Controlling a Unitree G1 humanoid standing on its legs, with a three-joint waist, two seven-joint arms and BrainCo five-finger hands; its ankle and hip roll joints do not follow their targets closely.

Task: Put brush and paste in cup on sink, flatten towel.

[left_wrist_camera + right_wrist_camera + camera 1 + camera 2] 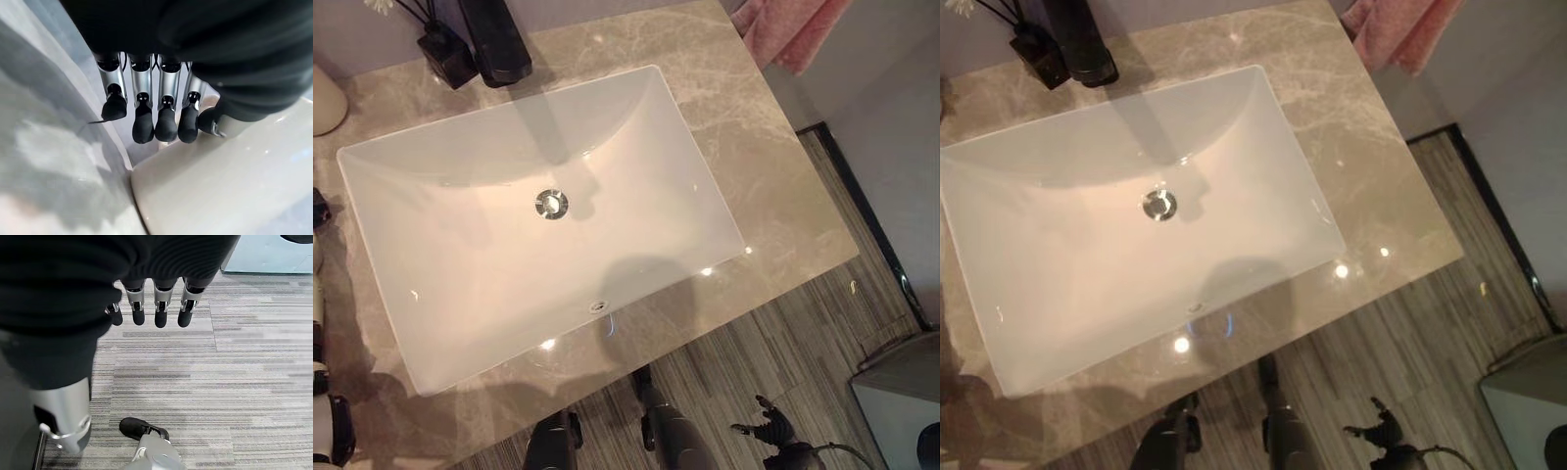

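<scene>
A white rectangular sink (636, 127) is set in a marble counter (754, 166). A cream rounded vessel (323, 98), perhaps the cup, stands at the counter's far left. A pink towel (793, 29) hangs bunched past the counter's far right corner. My left hand (146, 117) is closed around the handle of the cream vessel. My right hand (766, 423) is low over the striped floor in front of the counter; its fingers (161, 316) hang straight and hold nothing.
A black faucet (494, 39) and a dark reed-diffuser bottle (445, 54) stand behind the basin. The drain (551, 204) sits mid-basin. A grey box (901, 401) stands on the floor at lower right, near my right hand.
</scene>
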